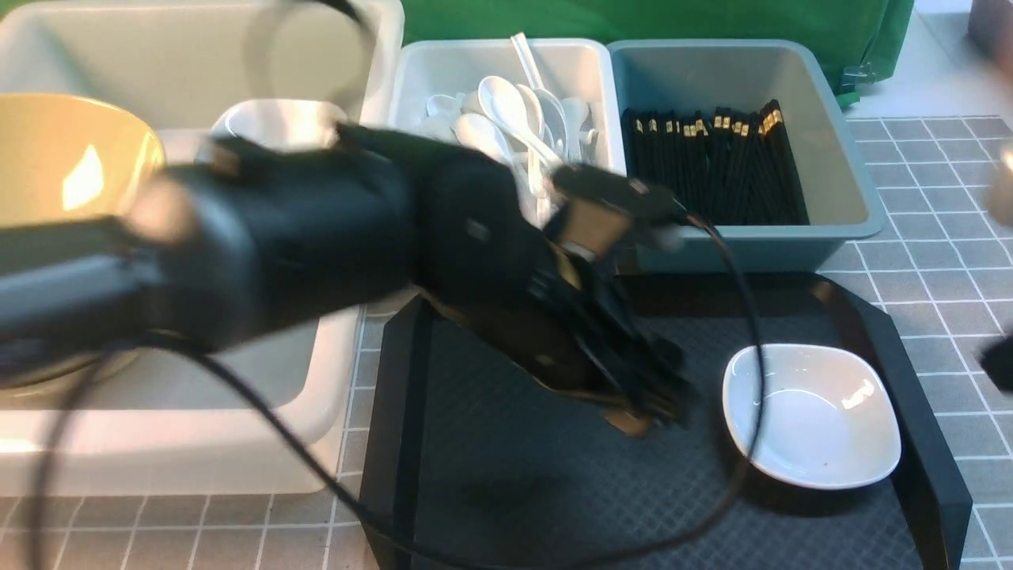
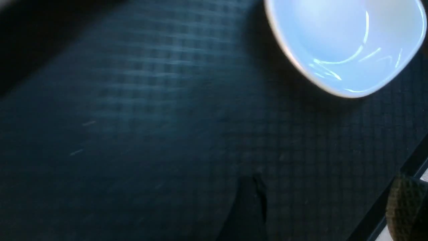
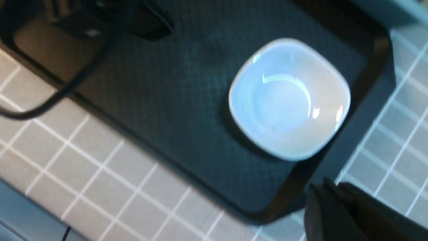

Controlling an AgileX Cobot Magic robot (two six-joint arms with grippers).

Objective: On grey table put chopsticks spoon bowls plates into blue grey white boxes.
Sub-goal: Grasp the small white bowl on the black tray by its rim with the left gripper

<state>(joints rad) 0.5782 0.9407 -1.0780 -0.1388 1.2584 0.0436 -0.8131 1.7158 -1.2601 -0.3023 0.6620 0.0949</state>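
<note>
Nearest us, we see the grey table point(image 1: 198, 530) at the near left, its pale grid lines running past the black tray point(image 1: 538, 507). A dark cable point(image 1: 261, 408) loops across the near part of the front view.

On the right side of the tray lies one white bowl point(image 1: 815, 419), upright and close to the tray's right wall. Our left arm point(image 1: 316, 237) reaches in from the left over the tray, and we have the left gripper point(image 2: 326, 187) spread wide to the left of the bowl, with nothing between its fingertips. At the right edge, our right gripper point(image 3: 329, 189) has its fingers together, holding nothing that we can see.

Along the left stands the big translucent white tub point(image 1: 198, 459). In it we see a yellow bowl point(image 1: 71, 158), tilted up, and to its right some white dishware point(image 1: 277, 123), partly hidden by our arm.

Farther off, beyond the tray, we have the pale grey-white box point(image 1: 617, 119) in the middle, with white spoons point(image 1: 506, 107) heaped in it. Just to its right is the teal-blue box point(image 1: 823, 233), where black chopsticks point(image 1: 720, 170) lie bunched, gold bands toward the far side. Behind both boxes we see green cloth point(image 1: 633, 20).
</note>
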